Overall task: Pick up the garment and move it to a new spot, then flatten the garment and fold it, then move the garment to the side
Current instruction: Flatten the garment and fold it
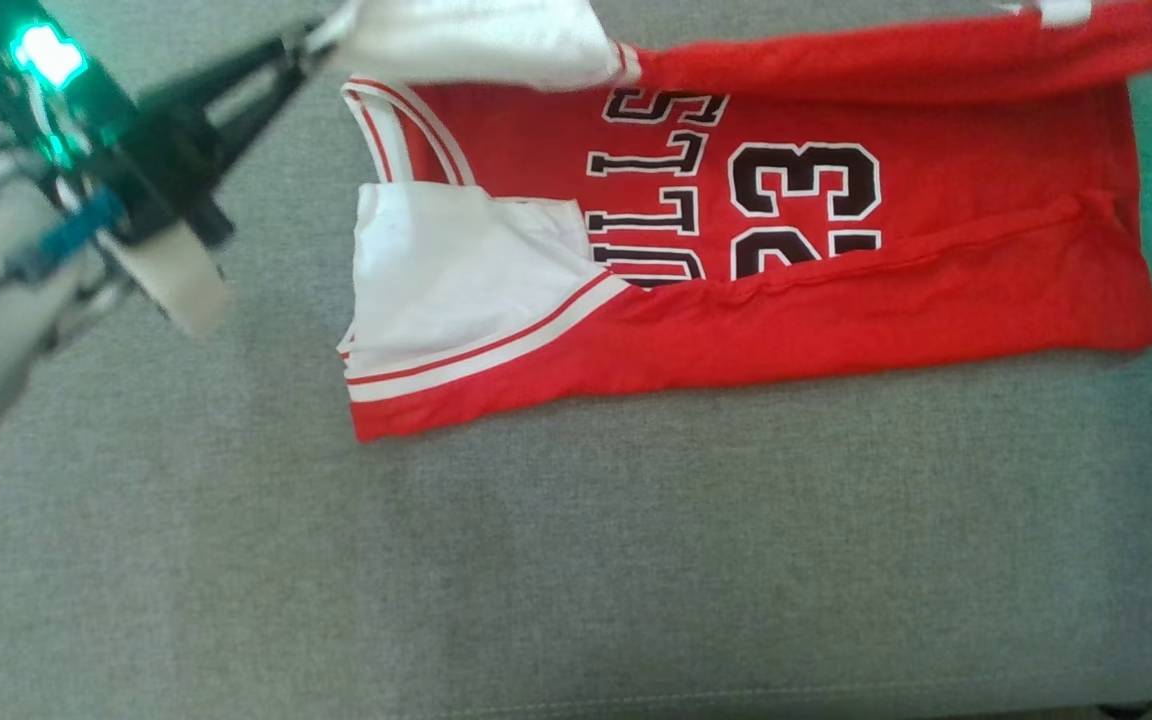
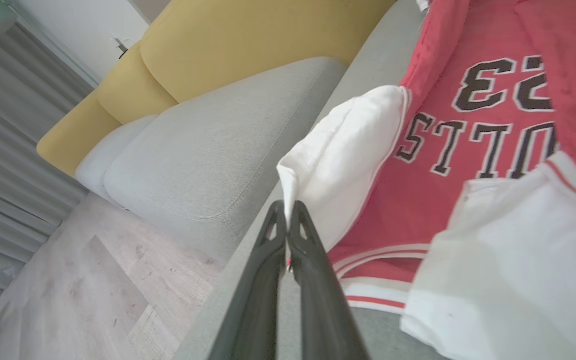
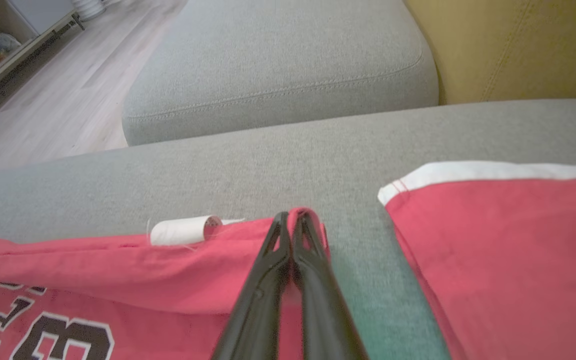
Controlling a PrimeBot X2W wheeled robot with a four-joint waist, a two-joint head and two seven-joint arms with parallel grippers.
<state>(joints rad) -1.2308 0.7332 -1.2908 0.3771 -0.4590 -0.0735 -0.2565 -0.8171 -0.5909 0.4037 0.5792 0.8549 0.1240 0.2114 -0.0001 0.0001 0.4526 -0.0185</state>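
so the garment [image 1: 836, 320] is lying on the grey cushion [image 1: 576, 560], up toward its far edge. one fold looks done already: the near long side is flipped up over the lettering. second fold is in progress, i'd say. the left gripper [image 2: 286, 220] has its jaws pinched tight on the white sleeve end, and the right gripper [image 3: 292, 220] is clamped on the red hem corner. both are holding the far side up off the cushion. left to do: bring that side over, finish folding, shift it aside.

head view gives the whole layout and the number print. left wrist view adds the yellow backrest [image 2: 248, 45] and wood floor [image 2: 93, 290]. right wrist view shows a rolled-up white tag [image 3: 183, 231] by the hem.
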